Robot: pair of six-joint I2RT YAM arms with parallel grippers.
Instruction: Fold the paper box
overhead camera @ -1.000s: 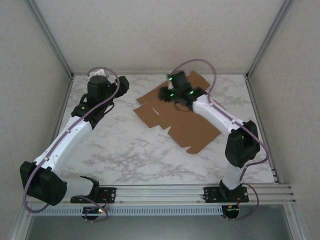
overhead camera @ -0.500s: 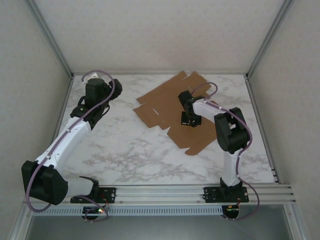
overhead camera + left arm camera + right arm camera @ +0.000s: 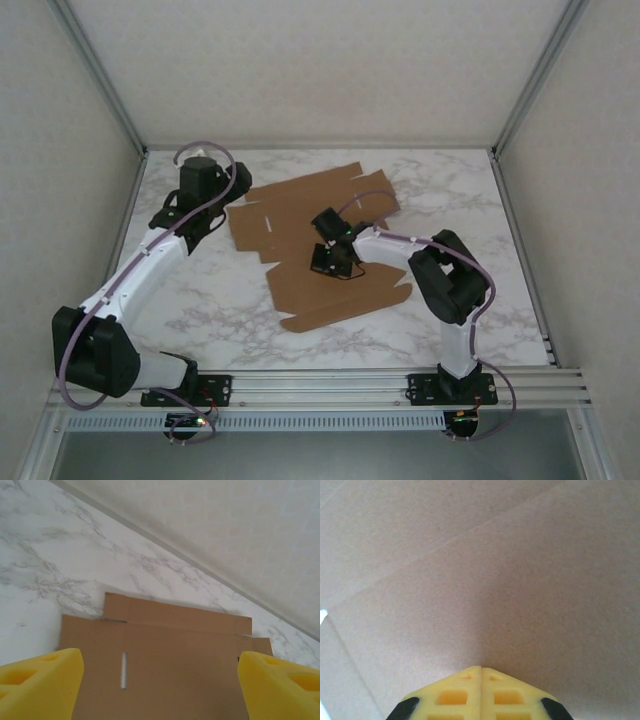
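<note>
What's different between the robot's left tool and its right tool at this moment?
The left tool is spread wide open; the right tool is pressed shut. The left tool sits near the left edge of the paper box; the right tool is over its middle. Both have yellow fingers, and neither holds anything.

The paper box was matt brown cardboard, faintly grainy. The table had a smooth marble-patterned top, and the fingers of the right gripper looked like matt yellow plastic.
</note>
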